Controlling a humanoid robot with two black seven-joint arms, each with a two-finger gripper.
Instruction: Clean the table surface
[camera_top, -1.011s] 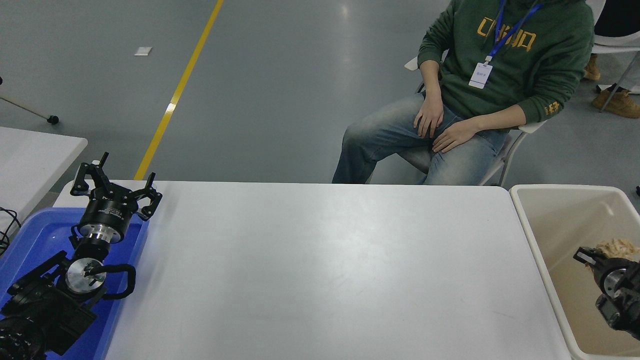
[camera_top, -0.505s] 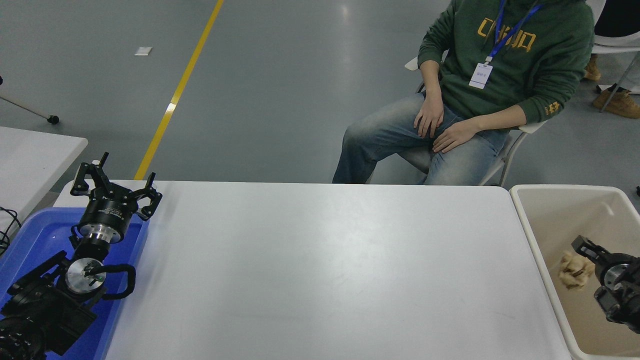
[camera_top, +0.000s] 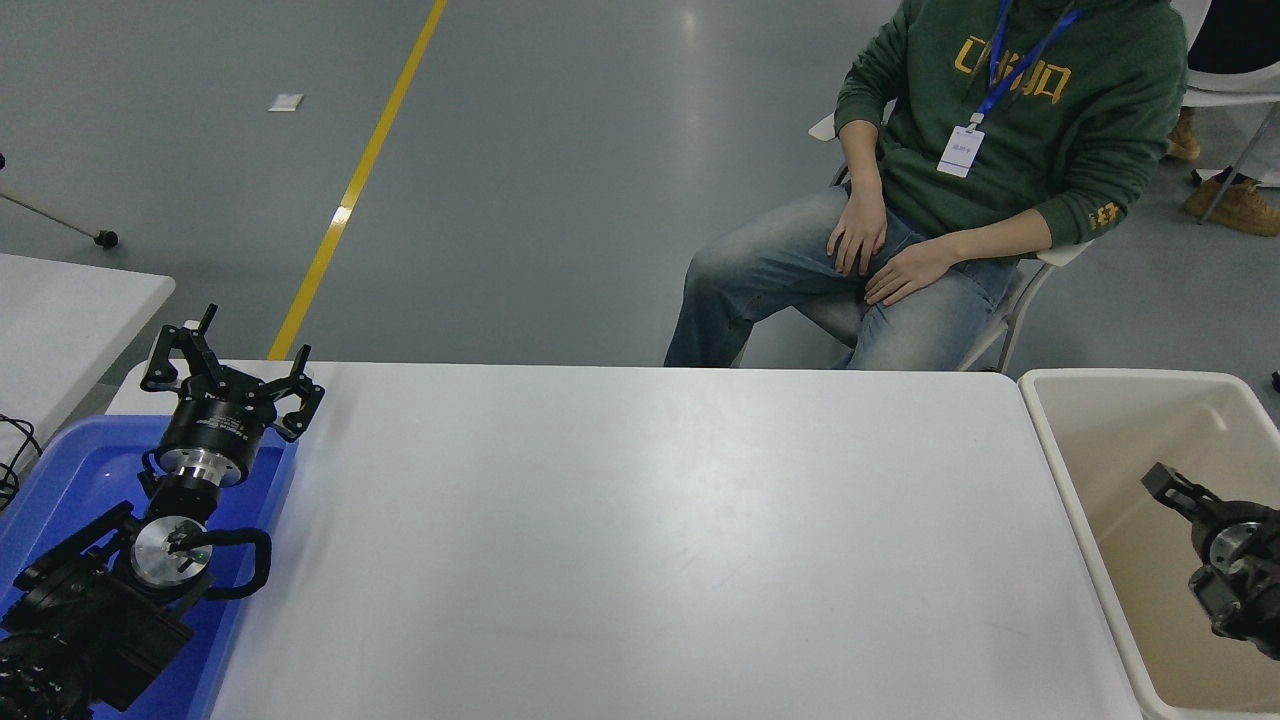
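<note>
The white table surface (camera_top: 640, 540) fills the middle of the view and carries nothing loose. My right gripper (camera_top: 1208, 503) hangs open and empty over the beige bin (camera_top: 1050, 470) at the right edge; one black finger (camera_top: 1166, 486) shows and the other is mostly cut off by the picture's edge. No crumpled paper shows in the bin; the arm hides part of its floor. My left gripper (camera_top: 232, 362) is parked open over the blue tray (camera_top: 70, 480) at the lower left.
A person in a green hoodie (camera_top: 1010, 120) sits on a chair beyond the table's far edge, hands on their thighs. A smaller white table (camera_top: 60, 320) stands at the left. The bin butts against the table's right edge.
My right gripper let go of a tan crumpled wad, which dropped into the bin and is now out of sight. The gripper shifted slightly left. The left arm has not moved.
</note>
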